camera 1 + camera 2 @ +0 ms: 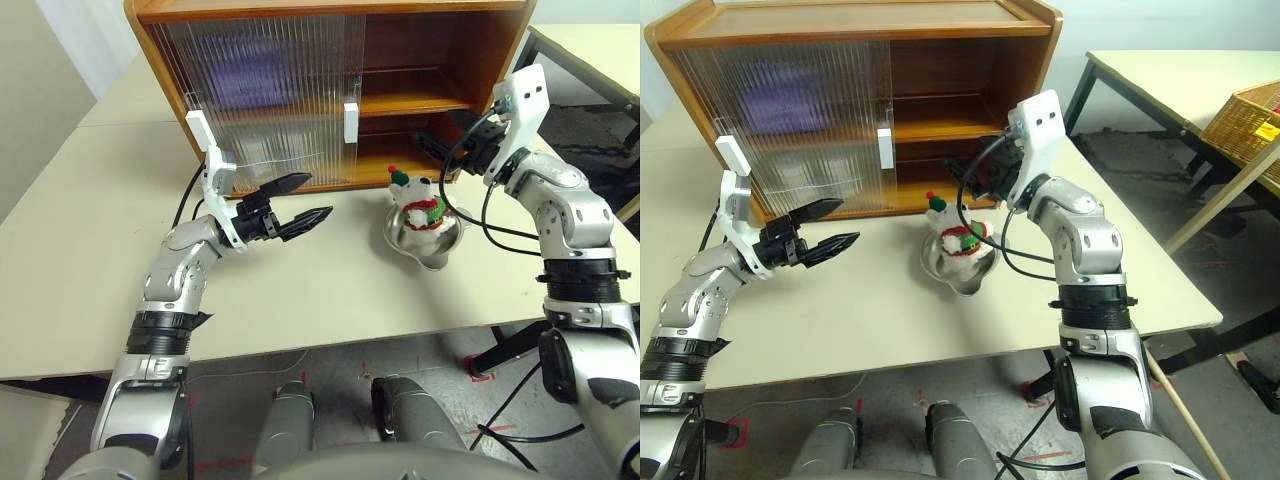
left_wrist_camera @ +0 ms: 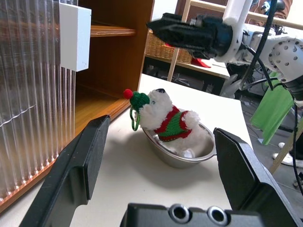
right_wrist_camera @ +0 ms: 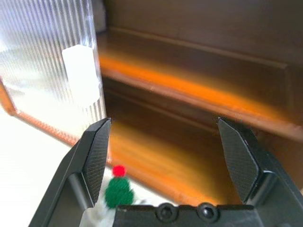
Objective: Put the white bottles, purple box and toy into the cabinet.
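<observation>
Beige table (image 1: pixel 330 290) fills the middle of the head views, and the cabinet (image 1: pixel 440 60) stands at its far edge. On the cabinet's left half the ribbed sliding doors (image 1: pixel 270 100) are closed, each with a white handle (image 1: pixel 351 122); a purple shape shows faintly behind the ribs, too blurred to name. The right half is open and both shelves show bare wood. The toy (image 1: pixel 422 203) lies in a steel bowl (image 1: pixel 432 246) on the table, just in front of the open half. The left gripper (image 1: pixel 298 205) hovers above the table in front of the closed doors, its two black fingers spread and holding nothing. The right gripper (image 1: pixel 965 172) is at the cabinet opening, above and behind the toy; its fingers are partly hidden there. A second table (image 1: pixel 1160 85) with a wicker basket (image 1: pixel 1248 115) stands on the robot's right, well apart.

From the left wrist view, the fingers (image 2: pixel 78 170) stand wide apart, and between them the toy leans against the bowl's rim, its hat toward the cabinet. The closed door with its handle is beside it. The right gripper hangs above the toy, not touching it.

From the right wrist view, the right fingers (image 3: pixel 97 151) are wide apart and empty, facing the open shelves. The toy's hat (image 3: pixel 118 188) shows just below them, beside the door edge.
</observation>
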